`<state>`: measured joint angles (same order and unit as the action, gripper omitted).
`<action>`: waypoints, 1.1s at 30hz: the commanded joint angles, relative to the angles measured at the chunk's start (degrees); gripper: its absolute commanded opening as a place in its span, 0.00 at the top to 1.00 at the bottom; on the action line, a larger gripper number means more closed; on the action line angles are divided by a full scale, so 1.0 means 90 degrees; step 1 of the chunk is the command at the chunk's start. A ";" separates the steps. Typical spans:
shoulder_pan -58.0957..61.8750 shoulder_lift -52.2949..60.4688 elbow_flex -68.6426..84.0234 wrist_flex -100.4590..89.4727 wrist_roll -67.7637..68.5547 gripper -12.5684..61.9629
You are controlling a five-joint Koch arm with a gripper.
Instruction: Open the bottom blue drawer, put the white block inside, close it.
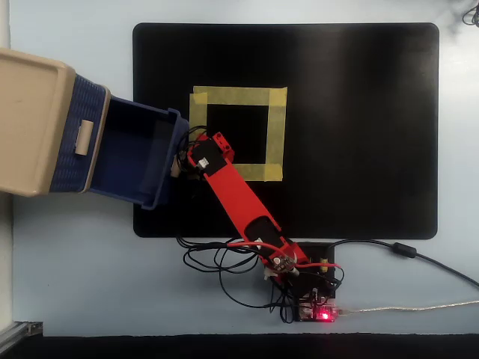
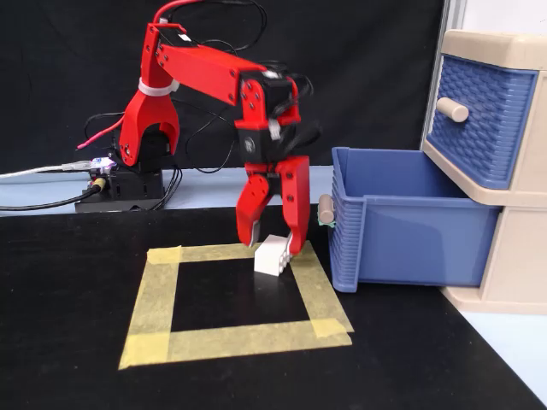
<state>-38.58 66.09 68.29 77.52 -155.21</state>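
The bottom blue drawer stands pulled out of the cabinet, its smooth inside bare and its beige handle facing the mat. The white block lies on the right part of the yellow tape square. My red gripper points straight down over the block, open, with one finger on each side of it and the tips just above the mat. In the overhead view the arm and wrist cover the block.
The upper blue drawer is shut under the beige cabinet top. A black mat covers the table. The arm's base and cables sit at the mat's edge.
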 commanded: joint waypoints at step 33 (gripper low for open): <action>-0.2412 -0.0996 -0.6992 0.1758 0.1045 0.93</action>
<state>-59.94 56.43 7.03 94.92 -143.79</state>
